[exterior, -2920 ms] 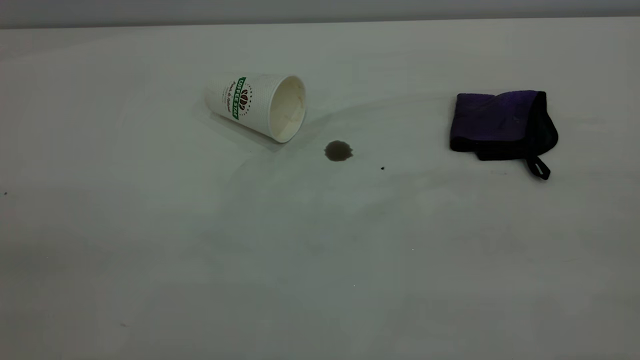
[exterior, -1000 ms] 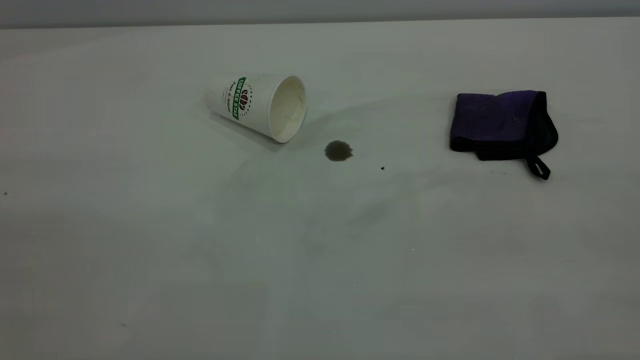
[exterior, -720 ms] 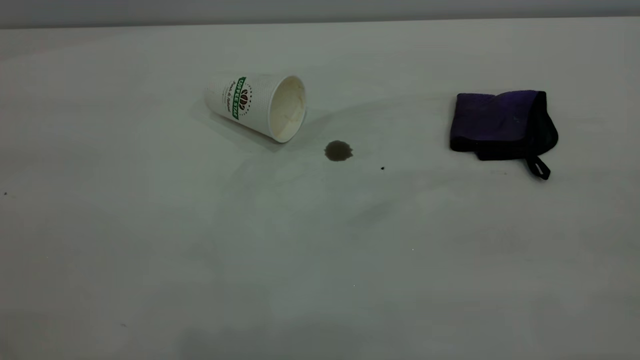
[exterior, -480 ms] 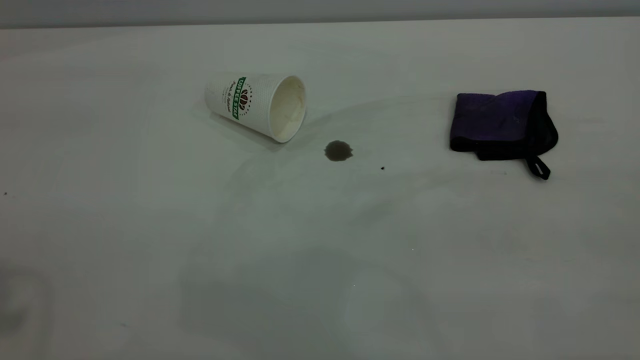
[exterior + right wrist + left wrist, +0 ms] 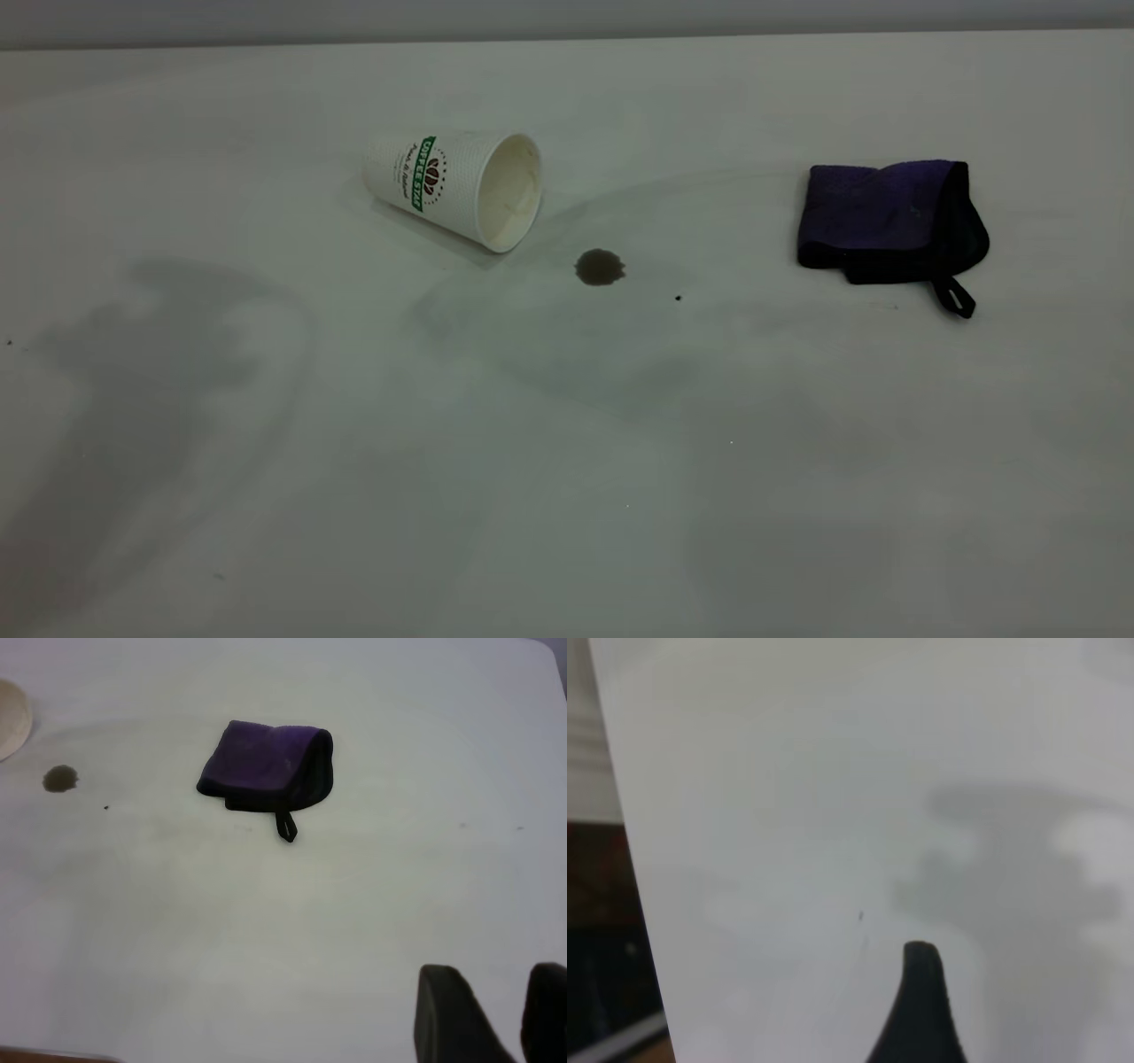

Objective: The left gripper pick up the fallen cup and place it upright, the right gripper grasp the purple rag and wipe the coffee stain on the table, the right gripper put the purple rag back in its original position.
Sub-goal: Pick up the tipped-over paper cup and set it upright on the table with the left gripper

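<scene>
The cup (image 5: 452,188) lies on its side at the back left of the table (image 5: 567,496), its mouth facing the coffee stain (image 5: 600,267). The purple rag (image 5: 890,226) lies folded at the back right, its loop toward the front. Neither gripper shows in the exterior view. My left gripper (image 5: 1028,992) hangs open and empty over bare table near an edge, with one finger (image 5: 921,1001) in view. My right gripper (image 5: 494,979) is part open and empty, well short of the rag (image 5: 266,769). The stain (image 5: 60,778) and the cup's rim (image 5: 11,718) show left of the rag.
A tiny black speck (image 5: 678,298) lies right of the stain. Soft shadows fall on the table at the left (image 5: 151,354) and in the middle. The table's edge (image 5: 629,904) shows in the left wrist view, with dark space beyond it.
The cup, stain and rag have not moved. A large shadow has spread over the left of the table, and another has grown in the middle.
</scene>
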